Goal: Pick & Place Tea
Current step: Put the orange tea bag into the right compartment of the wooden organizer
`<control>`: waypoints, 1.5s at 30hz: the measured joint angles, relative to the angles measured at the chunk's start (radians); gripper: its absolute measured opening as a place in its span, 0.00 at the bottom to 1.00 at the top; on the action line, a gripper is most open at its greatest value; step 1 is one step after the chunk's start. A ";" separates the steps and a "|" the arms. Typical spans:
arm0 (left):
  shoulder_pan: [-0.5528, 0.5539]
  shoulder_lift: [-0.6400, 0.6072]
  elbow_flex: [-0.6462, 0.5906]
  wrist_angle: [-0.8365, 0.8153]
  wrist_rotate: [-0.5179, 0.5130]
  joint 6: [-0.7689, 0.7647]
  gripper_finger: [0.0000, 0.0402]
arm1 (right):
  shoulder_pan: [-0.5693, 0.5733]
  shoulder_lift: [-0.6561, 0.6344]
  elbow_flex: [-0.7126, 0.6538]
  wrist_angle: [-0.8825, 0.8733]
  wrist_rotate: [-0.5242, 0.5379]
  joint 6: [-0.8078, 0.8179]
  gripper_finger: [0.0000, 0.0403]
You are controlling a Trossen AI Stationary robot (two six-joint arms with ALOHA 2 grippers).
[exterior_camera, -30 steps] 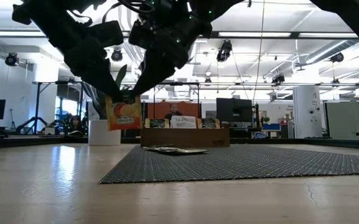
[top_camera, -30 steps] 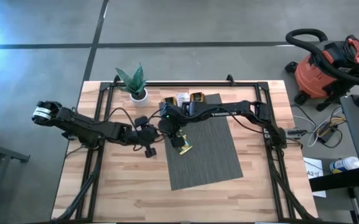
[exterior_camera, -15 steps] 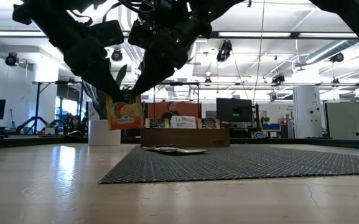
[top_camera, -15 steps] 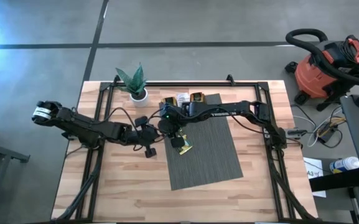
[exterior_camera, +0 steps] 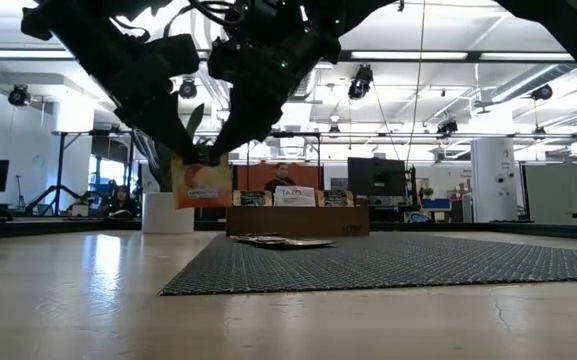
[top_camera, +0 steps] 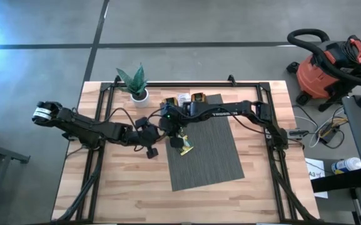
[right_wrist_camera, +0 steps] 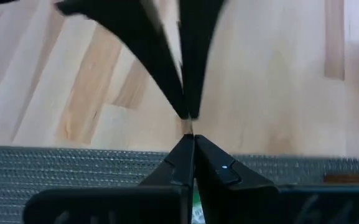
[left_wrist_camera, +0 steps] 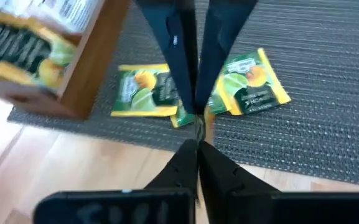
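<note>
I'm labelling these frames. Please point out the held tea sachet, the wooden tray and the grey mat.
held tea sachet (exterior_camera: 202, 186), low view, its orange printed face.
wooden tray (exterior_camera: 298, 220), low view, its front wall.
grey mat (top_camera: 213, 156), high view, bare middle.

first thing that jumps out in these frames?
Both grippers meet above the grey mat's left edge, the left gripper and right gripper pinching one orange tea sachet between them in mid-air. Two yellow-green sachets lie flat on the mat just below, next to the wooden tray of tea.
</note>
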 joint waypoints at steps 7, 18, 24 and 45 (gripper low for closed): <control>-0.028 -0.008 -0.001 -0.009 -0.137 -0.085 0.20 | -0.032 -0.013 0.000 -0.029 0.006 0.059 0.02; -0.069 -0.119 -0.002 -0.119 -0.292 -0.306 0.35 | -0.171 -0.094 -0.007 -0.144 0.023 0.073 0.02; -0.110 -0.213 -0.014 -0.200 -0.325 -0.390 0.35 | -0.309 -0.212 -0.129 -0.156 0.006 0.067 0.02; -0.131 -0.288 -0.061 -0.185 -0.337 -0.388 0.35 | -0.505 -0.441 -0.541 0.017 -0.008 -0.217 0.02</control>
